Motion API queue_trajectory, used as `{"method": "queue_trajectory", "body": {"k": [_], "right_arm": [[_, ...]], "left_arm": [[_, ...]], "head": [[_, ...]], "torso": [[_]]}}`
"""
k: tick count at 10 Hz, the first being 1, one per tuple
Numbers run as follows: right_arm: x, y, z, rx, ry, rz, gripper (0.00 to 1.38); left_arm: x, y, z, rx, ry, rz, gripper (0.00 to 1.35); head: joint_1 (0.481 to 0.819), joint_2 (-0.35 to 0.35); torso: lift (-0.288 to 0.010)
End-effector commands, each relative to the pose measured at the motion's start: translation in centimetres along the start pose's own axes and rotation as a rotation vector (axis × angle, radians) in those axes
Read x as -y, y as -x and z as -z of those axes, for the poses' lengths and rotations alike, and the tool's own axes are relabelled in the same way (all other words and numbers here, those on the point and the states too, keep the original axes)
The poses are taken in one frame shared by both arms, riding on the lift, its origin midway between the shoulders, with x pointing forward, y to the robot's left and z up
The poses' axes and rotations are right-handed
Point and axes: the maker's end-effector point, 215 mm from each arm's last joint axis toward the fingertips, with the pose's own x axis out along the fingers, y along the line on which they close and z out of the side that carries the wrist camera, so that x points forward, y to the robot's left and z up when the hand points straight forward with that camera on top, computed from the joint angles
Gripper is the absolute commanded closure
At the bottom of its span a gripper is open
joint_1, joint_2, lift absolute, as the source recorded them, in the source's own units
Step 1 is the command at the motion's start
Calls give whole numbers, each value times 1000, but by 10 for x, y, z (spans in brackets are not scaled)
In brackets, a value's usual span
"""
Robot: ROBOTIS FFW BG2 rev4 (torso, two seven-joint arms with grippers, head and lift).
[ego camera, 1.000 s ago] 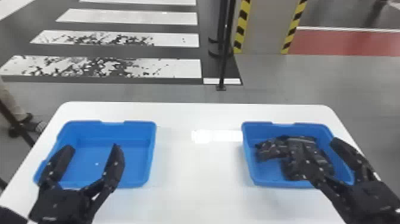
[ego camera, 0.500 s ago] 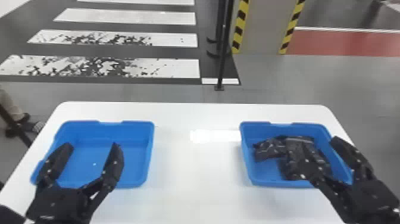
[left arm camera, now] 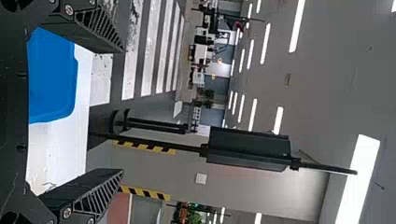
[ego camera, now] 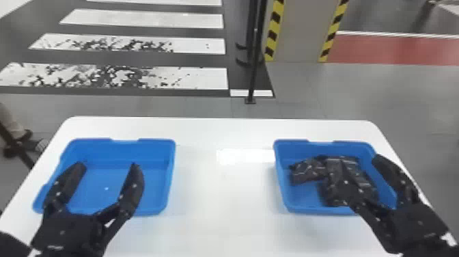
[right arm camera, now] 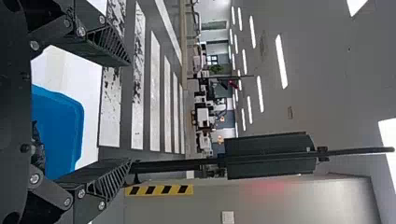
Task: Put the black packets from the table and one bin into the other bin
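In the head view my left gripper [ego camera: 108,165] stands open over the left blue bin [ego camera: 156,177], in which no packet shows. My right gripper [ego camera: 360,160], also open, is over the right part of the right blue bin [ego camera: 300,202]. Black packets [ego camera: 307,171] lie overlapped in that bin, partly hidden by a finger; their count cannot be told. The left wrist view has the left gripper [left arm camera: 122,111] with nothing between its fingers and the bin [left arm camera: 53,74] beyond. In the right wrist view are the right gripper [right arm camera: 130,112], the bin [right arm camera: 63,126] and a packet's edge [right arm camera: 38,148].
Both bins stand on a white table [ego camera: 222,198], with a wide bare stretch between them. Past its far edge a black post [ego camera: 253,68] rises from the floor. A person's leg and shoe are at the far left.
The head view has shifted very slightly, moving the bins and table a little to the left in it. Both grippers keep their places over the bins and stay open.
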Motion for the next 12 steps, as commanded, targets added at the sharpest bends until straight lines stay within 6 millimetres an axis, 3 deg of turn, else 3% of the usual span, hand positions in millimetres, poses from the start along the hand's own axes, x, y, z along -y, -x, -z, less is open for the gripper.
{"method": "queue_trajectory", "body": {"k": [1, 5, 8, 12], "right_arm": [[-2, -4, -1, 14, 0, -6, 326], [-2, -5, 1, 16, 0, -6, 326], [-14, -15, 1, 23, -5, -36, 326], [-17, -19, 5, 47, -10, -45, 326]], "left_arm": [[-1, -1, -3, 10, -6, 0, 125], [-5, 0, -7, 21, -15, -7, 125], [-8, -2, -13, 43, -26, -11, 125], [-9, -2, -9, 42, -30, -12, 125]], "head": [[695, -60], [695, -48], [695, -31], [695, -9]], "torso": [[-110], [-110], [-110], [-110]]}}
